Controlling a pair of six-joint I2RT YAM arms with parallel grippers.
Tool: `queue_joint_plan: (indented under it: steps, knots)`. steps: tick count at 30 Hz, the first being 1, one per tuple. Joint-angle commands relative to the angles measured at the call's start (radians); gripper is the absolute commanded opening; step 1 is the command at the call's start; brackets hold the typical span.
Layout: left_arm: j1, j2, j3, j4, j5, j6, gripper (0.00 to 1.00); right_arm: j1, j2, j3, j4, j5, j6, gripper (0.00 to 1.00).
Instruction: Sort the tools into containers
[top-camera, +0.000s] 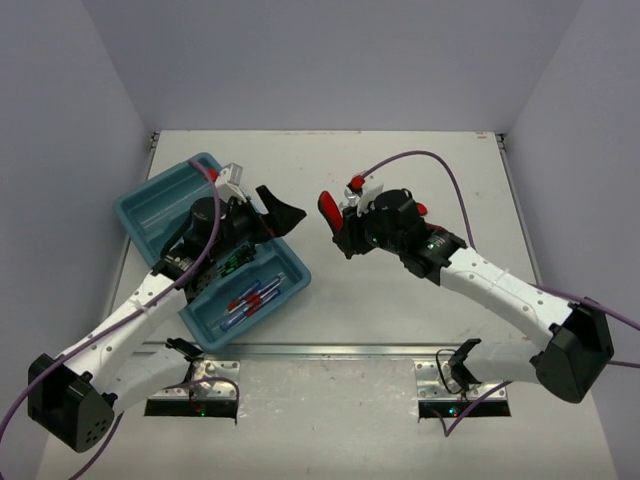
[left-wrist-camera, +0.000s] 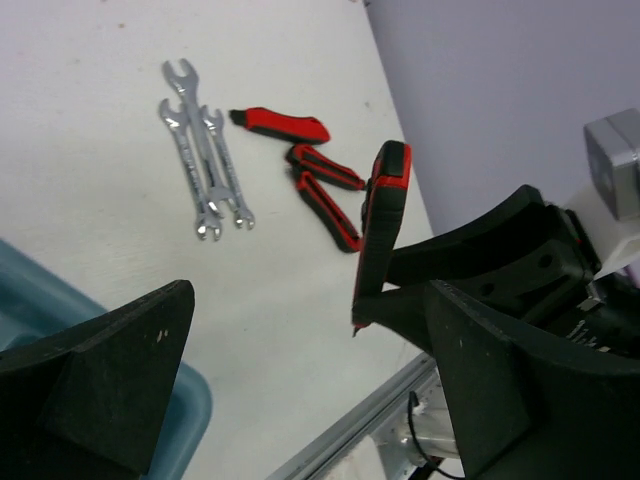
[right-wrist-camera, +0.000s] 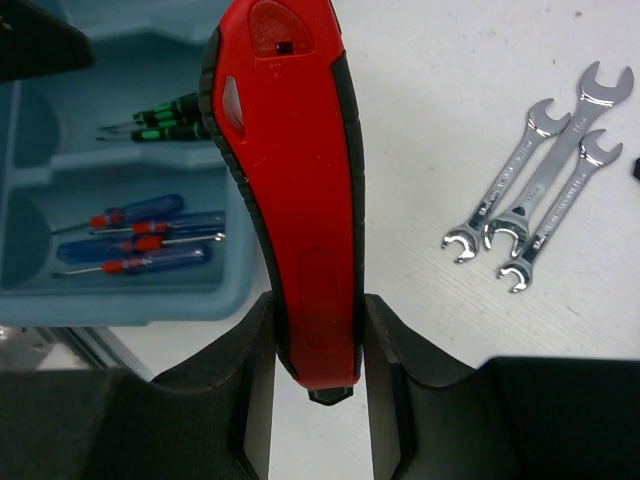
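My right gripper (right-wrist-camera: 318, 340) is shut on a thick red-and-black-handled tool (right-wrist-camera: 295, 190) and holds it upright above the table, right of the teal tray (top-camera: 150, 205); it also shows in the top view (top-camera: 328, 208). My left gripper (left-wrist-camera: 300, 400) is open and empty, over the tray's right edge (top-camera: 278, 220), facing the held tool (left-wrist-camera: 383, 225). Blue-and-red screwdrivers (right-wrist-camera: 140, 240) lie in one compartment, black-handled green-marked screwdrivers (right-wrist-camera: 160, 120) in the one beside it. Three silver wrenches (left-wrist-camera: 205, 150) and a red-and-black utility knife lie on the table.
Another red-handled tool (left-wrist-camera: 280, 125) lies beside the utility knife. The wrenches also show in the right wrist view (right-wrist-camera: 540, 190), right of the held tool. A metal rail (top-camera: 330, 349) runs along the table's near edge. Grey walls enclose the table.
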Motion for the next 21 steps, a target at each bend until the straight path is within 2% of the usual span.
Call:
queue_joint_plan:
  steps: [1,8,11,13,15,16,17,18,19,21]
  knots:
    - [-0.058,0.027,0.019,0.236,0.003,-0.116,0.93,0.023,-0.057,-0.031,0.168,-0.043,0.104,0.00]
    - [-0.111,0.126,0.065,0.284,-0.010,-0.119,0.75,0.070,-0.061,-0.018,0.215,-0.087,0.124,0.00]
    - [-0.146,0.175,0.096,0.287,-0.019,-0.117,0.59,0.083,-0.054,-0.013,0.226,-0.091,0.132,0.00]
    - [-0.168,0.196,0.117,0.282,-0.034,-0.109,0.39,0.084,-0.052,-0.009,0.230,-0.094,0.136,0.00]
    - [-0.179,0.218,0.137,0.257,-0.045,-0.099,0.07,0.084,-0.059,-0.015,0.242,-0.081,0.140,0.00]
    - [-0.179,0.219,0.139,0.241,-0.051,-0.097,0.00,0.084,-0.059,-0.017,0.243,-0.079,0.139,0.00]
    - [-0.179,0.229,0.160,0.199,-0.063,-0.078,0.00,0.084,-0.061,-0.017,0.242,-0.060,0.135,0.00]
    - [-0.179,0.237,0.183,0.186,-0.077,-0.058,0.00,0.085,-0.062,-0.017,0.241,-0.055,0.131,0.06]
    - [-0.177,0.245,0.209,0.160,-0.103,-0.031,0.00,0.084,-0.064,-0.017,0.235,-0.050,0.126,0.20]
    - [-0.158,0.274,0.317,-0.019,-0.268,0.070,0.00,0.082,-0.080,-0.021,0.166,0.014,0.108,0.76]
